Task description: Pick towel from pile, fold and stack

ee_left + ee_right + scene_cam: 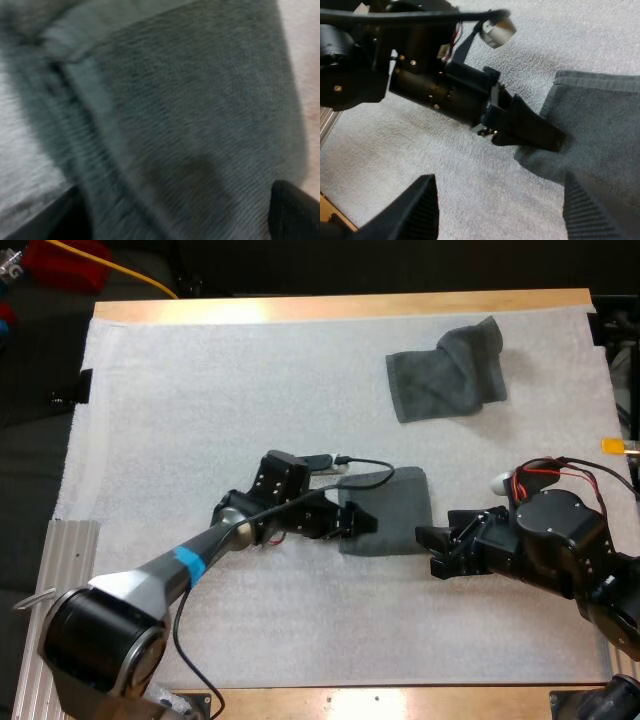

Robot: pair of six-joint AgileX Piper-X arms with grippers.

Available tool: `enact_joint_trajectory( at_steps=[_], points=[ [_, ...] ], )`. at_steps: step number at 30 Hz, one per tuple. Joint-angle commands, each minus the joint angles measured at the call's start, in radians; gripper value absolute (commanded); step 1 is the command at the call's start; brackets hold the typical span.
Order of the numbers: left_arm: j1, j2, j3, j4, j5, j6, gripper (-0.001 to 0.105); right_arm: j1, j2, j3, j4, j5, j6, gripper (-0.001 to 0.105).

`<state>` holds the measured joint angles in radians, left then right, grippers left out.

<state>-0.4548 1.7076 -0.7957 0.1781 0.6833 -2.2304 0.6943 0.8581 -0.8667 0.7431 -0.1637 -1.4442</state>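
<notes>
A folded dark grey-green towel (pixel 392 508) lies flat in the middle of the mat. My left gripper (pixel 360 523) rests on its left edge, fingers apart over the cloth (pixel 190 100), with one fingertip (pixel 295 210) at each side. Just right of the towel's near right corner, my right gripper (pixel 432 548) hovers open with nothing between its fingers (pixel 422 210). From there the left gripper (pixel 535 135) is seen touching the towel's (pixel 600 125) edge. A crumpled towel (pixel 445 372) lies at the far right of the mat.
The white mat (pixel 200 390) is bare across its left half and along the near side. The wooden table edge (pixel 340 308) runs along the far side. A metal rail (pixel 40 570) borders the near left.
</notes>
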Motion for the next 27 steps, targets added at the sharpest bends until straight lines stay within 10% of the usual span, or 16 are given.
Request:
enact_joint_trajectory(
  at_steps=[1,8,16,27],
  points=[
    [-0.015,0.008,-0.017,0.004,0.038,-0.019,0.071,-0.002,-0.008,-0.006,-0.001,0.004,-0.018,0.054],
    [-0.039,0.025,-0.04,0.012,0.072,-0.024,0.065,-0.002,-0.008,-0.006,-0.001,0.004,-0.018,0.054],
    [0.002,0.017,-0.042,0.106,0.078,0.013,0.013,-0.002,-0.008,-0.006,-0.003,0.012,-0.018,0.054],
    [0.143,-0.062,-0.042,0.373,-0.073,0.311,0.007,-0.002,-0.008,-0.006,-0.006,0.012,-0.035,0.054]
  ],
)
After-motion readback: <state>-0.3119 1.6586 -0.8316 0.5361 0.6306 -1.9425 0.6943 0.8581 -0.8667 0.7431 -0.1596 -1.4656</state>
